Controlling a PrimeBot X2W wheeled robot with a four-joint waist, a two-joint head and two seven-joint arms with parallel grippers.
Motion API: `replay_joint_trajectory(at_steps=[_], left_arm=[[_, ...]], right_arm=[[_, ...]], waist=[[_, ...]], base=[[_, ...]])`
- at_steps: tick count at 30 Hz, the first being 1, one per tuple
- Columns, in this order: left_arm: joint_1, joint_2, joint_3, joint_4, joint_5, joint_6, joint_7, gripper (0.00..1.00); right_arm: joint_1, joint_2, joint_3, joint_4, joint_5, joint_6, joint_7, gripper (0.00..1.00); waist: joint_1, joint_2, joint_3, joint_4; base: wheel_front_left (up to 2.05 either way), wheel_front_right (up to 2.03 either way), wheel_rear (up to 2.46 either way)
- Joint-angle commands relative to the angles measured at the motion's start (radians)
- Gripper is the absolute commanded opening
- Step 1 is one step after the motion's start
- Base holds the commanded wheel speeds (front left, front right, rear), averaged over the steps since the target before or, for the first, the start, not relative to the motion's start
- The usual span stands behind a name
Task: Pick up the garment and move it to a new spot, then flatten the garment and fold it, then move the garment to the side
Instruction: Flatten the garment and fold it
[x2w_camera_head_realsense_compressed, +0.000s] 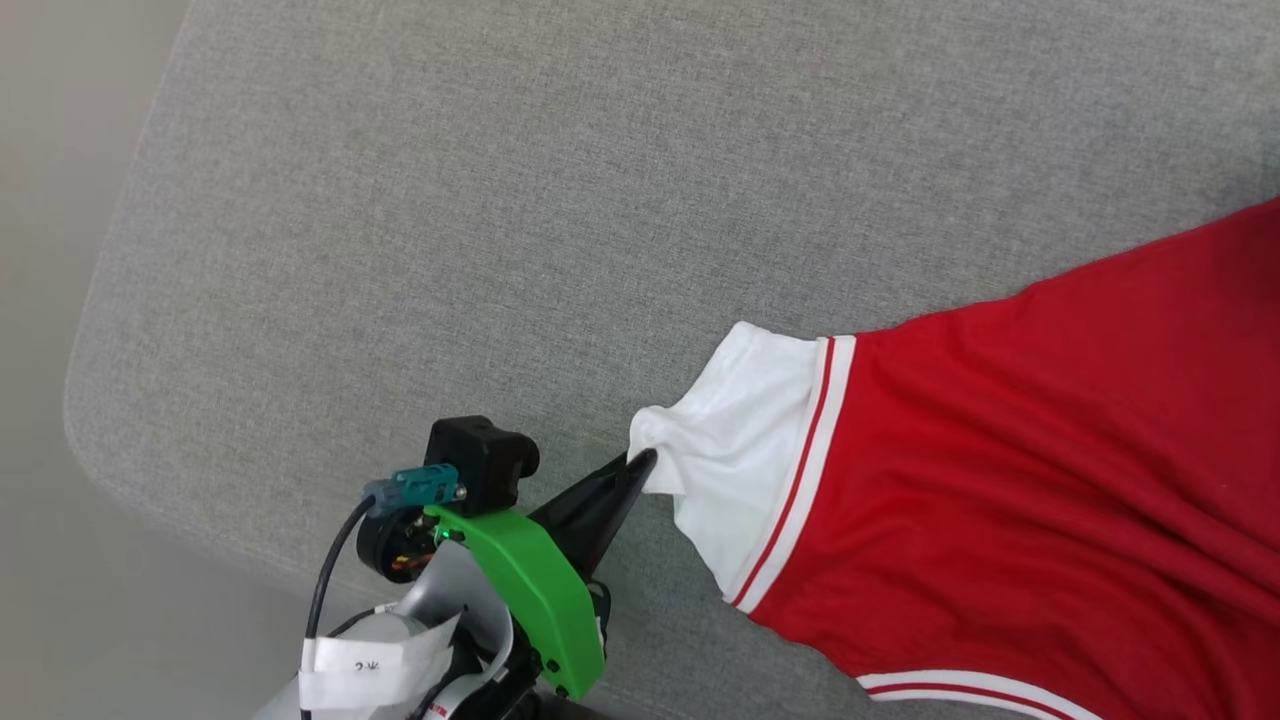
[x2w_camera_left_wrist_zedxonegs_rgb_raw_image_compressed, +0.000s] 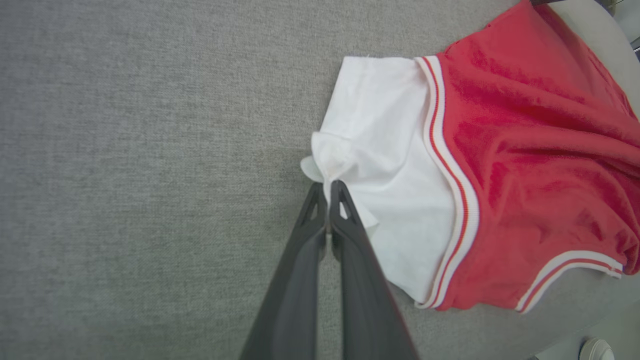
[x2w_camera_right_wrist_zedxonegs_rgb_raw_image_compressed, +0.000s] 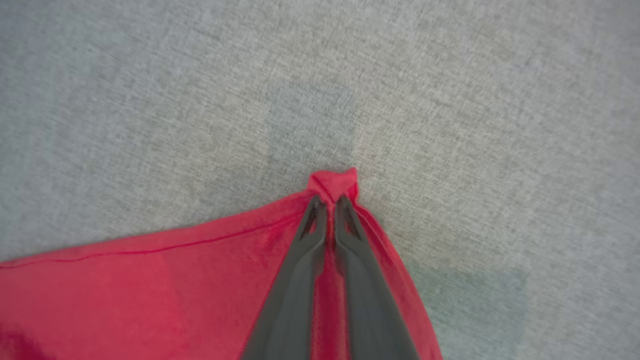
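The garment (x2w_camera_head_realsense_compressed: 1050, 450) is a red shirt with a white sleeve and red-and-white trim, lying on the grey padded surface at the right of the head view. My left gripper (x2w_camera_head_realsense_compressed: 640, 462) is shut on the edge of the white sleeve (x2w_camera_left_wrist_zedxonegs_rgb_raw_image_compressed: 380, 150), pinching a small bunch of cloth at its tips (x2w_camera_left_wrist_zedxonegs_rgb_raw_image_compressed: 330, 187). In the right wrist view my right gripper (x2w_camera_right_wrist_zedxonegs_rgb_raw_image_compressed: 330, 200) is shut on a red corner of the garment (x2w_camera_right_wrist_zedxonegs_rgb_raw_image_compressed: 150, 290), with a small peak of cloth poking out past the fingertips.
The grey padded surface (x2w_camera_head_realsense_compressed: 500, 200) stretches wide to the left and beyond the garment. Its rounded left edge (x2w_camera_head_realsense_compressed: 85, 380) drops to a pale floor. A pale round object (x2w_camera_left_wrist_zedxonegs_rgb_raw_image_compressed: 597, 350) sits on the floor at the lower right of the left wrist view.
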Motion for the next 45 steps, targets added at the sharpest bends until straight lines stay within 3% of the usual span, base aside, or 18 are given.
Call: replay_joint_trajectory(at_steps=[1,7,14,25,31,45], left_arm=[[-0.017,-0.001,0.004,0.006,-0.003,-0.004,-0.009,0.0],[-0.009,0.03,0.042,0.025,-0.001,0.017,-0.033,0.0],[0.014,0.066,0.121,-0.016,-0.035,0.045,-0.067,0.0],[0.012,0.151,0.25,-0.142,-0.047,0.101,-0.09,0.0],[0.002,0.175,0.309,-0.179,-0.046,0.149,-0.091,0.0],[-0.054,0.221,0.395,-0.26,-0.016,0.19,-0.113,0.0]], right_arm=[[0.049,0.014,0.021,0.032,0.013,-0.001,-0.013,0.0],[0.027,0.018,0.04,0.062,0.04,-0.001,-0.208,0.0],[0.032,0.015,0.048,0.078,0.092,-0.001,-0.343,0.0],[0.089,0.025,0.03,-0.008,0.172,-0.001,-0.54,0.0],[0.175,0.014,0.021,-0.117,0.178,-0.001,-0.575,0.0],[0.352,0.123,-0.133,-0.391,0.152,-0.001,-0.632,0.0]], waist=[[-0.0001,0.0,-0.021,-0.006],[-0.0001,0.0,-0.117,-0.051],[-0.0001,0.0,-0.213,-0.116],[-0.0001,0.0,-0.333,-0.234],[-0.0001,0.0,-0.37,-0.287],[-0.0001,0.0,-0.468,-0.378]], base=[[0.0,0.0,0.0],[0.0,0.0,0.0],[0.0,0.0,0.0],[0.0,0.0,0.0],[0.0,0.0,0.0],[0.0,0.0,0.0]])
